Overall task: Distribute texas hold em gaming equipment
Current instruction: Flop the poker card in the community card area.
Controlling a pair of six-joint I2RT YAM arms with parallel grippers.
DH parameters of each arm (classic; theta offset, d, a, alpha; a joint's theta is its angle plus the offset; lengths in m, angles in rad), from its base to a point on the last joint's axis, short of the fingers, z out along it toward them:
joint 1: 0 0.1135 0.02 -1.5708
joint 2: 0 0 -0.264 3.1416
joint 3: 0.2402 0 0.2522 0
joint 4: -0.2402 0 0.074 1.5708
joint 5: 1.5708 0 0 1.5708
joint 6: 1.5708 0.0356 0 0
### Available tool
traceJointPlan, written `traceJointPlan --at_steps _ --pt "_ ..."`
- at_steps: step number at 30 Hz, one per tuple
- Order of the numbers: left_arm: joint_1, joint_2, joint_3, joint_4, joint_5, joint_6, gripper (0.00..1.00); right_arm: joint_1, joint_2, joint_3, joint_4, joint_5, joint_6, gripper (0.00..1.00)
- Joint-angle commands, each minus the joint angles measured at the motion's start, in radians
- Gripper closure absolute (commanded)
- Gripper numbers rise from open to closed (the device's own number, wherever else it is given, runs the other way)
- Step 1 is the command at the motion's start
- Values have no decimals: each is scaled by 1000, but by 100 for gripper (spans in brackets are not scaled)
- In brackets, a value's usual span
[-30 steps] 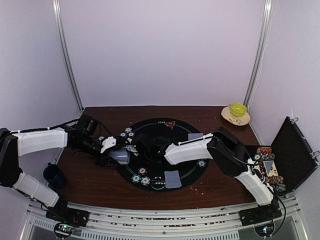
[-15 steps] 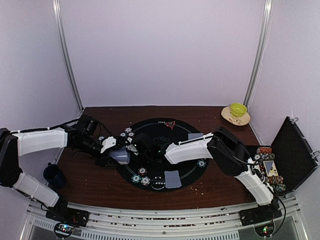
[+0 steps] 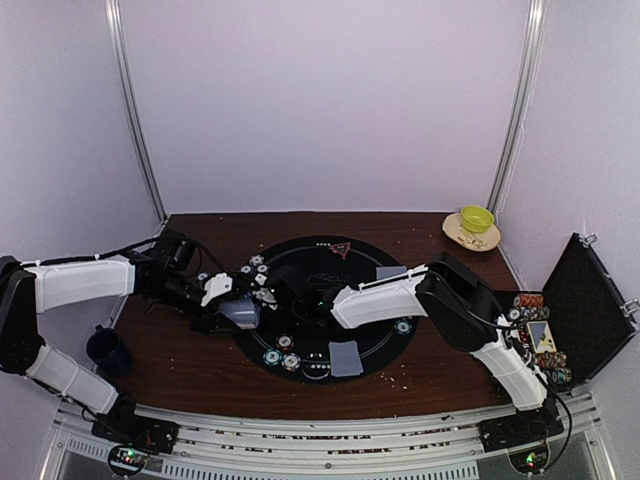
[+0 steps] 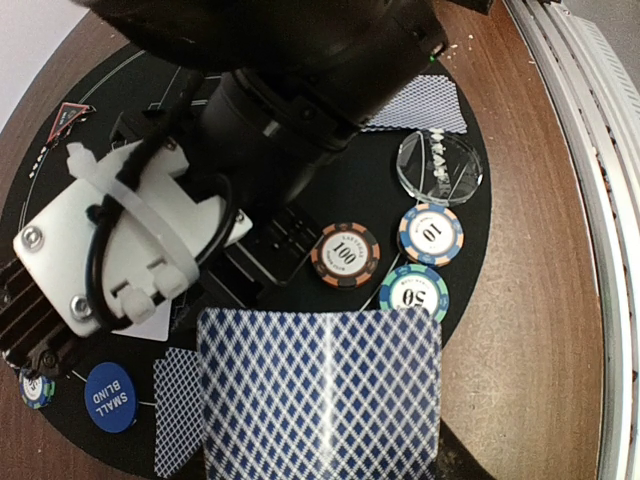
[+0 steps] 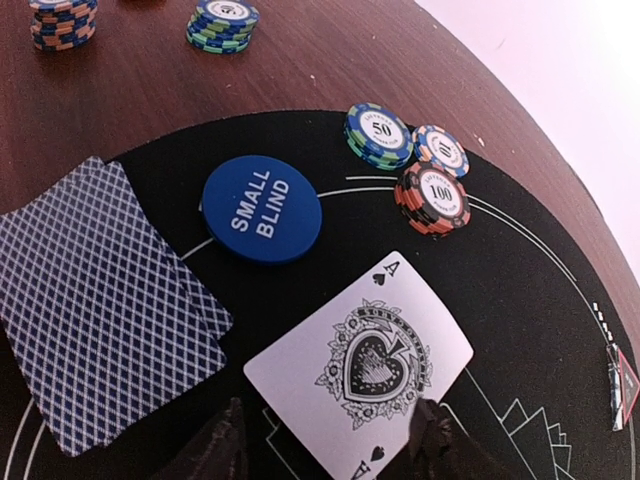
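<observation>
My left gripper (image 3: pixel 233 312) is shut on a deck of blue diamond-backed cards (image 4: pixel 320 395), held just above the left edge of the black round mat (image 3: pixel 320 250). Over the mat's left side my right gripper (image 5: pixel 328 452) is open, its dark fingers (image 5: pixel 225 450) on either side of a face-up ace of spades (image 5: pixel 360 360) lying flat on the mat. Beside the ace lie a blue "small blind" button (image 5: pixel 262 208), face-down cards (image 5: pixel 100 300) and chips marked 50 (image 5: pixel 380 133), 10 (image 5: pixel 441 148) and 100 (image 5: pixel 432 195). A red triangle marker (image 3: pixel 342 248) sits at the mat's far edge.
More face-down cards (image 3: pixel 345 357) and chips (image 3: pixel 281 358) lie along the mat's near edge. A clear disc (image 4: pixel 440 165) lies near them. The yellow-green bowl (image 3: pixel 476 218) stands back right, a dark mug (image 3: pixel 105 350) front left, and an open black case (image 3: pixel 585 300) with chip stacks (image 3: pixel 530 300) at right.
The right arm has shifted slightly to the right over the mat. The left arm with the deck has stayed still.
</observation>
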Motion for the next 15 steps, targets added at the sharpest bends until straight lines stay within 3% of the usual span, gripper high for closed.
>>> traceJointPlan --at_steps 1,8,15 --pt "-2 -20 -4 27 25 12 53 -8 -112 -90 9 20 10 31" --pt "-1 -26 -5 26 27 11 53 -36 -274 -251 55 73 63 1" --pt "0 -26 -4 25 26 10 53 -62 -418 -381 116 74 207 0"
